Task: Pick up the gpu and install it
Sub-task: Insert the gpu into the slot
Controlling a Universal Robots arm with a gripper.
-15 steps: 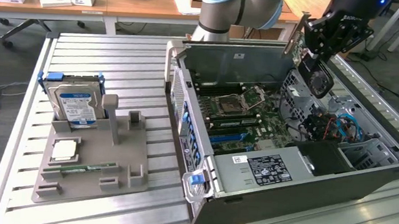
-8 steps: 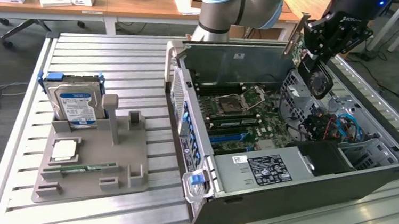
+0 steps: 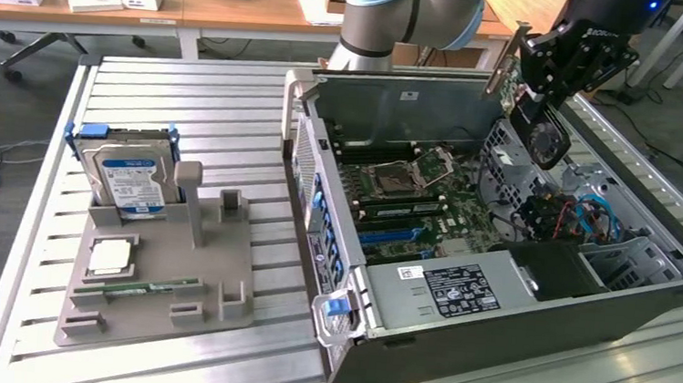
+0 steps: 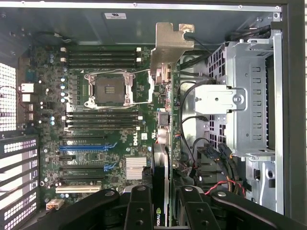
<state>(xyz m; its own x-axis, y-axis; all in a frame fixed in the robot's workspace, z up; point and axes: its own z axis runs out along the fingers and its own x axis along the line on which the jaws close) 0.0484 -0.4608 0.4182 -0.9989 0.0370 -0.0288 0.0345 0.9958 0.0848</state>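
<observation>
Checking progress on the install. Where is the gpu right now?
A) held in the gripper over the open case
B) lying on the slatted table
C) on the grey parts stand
A: the gripper clamps the gpu, which hangs above the open computer case.

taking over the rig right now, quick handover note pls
Gripper: shut on the gpu, gripping it by one edge.
Gpu: in the air above the open computer case, edge-on over the motherboard, not in any slot.
Done: gpu is picked up and sits over the case.
Left: gpu not yet seated in a slot.
</observation>
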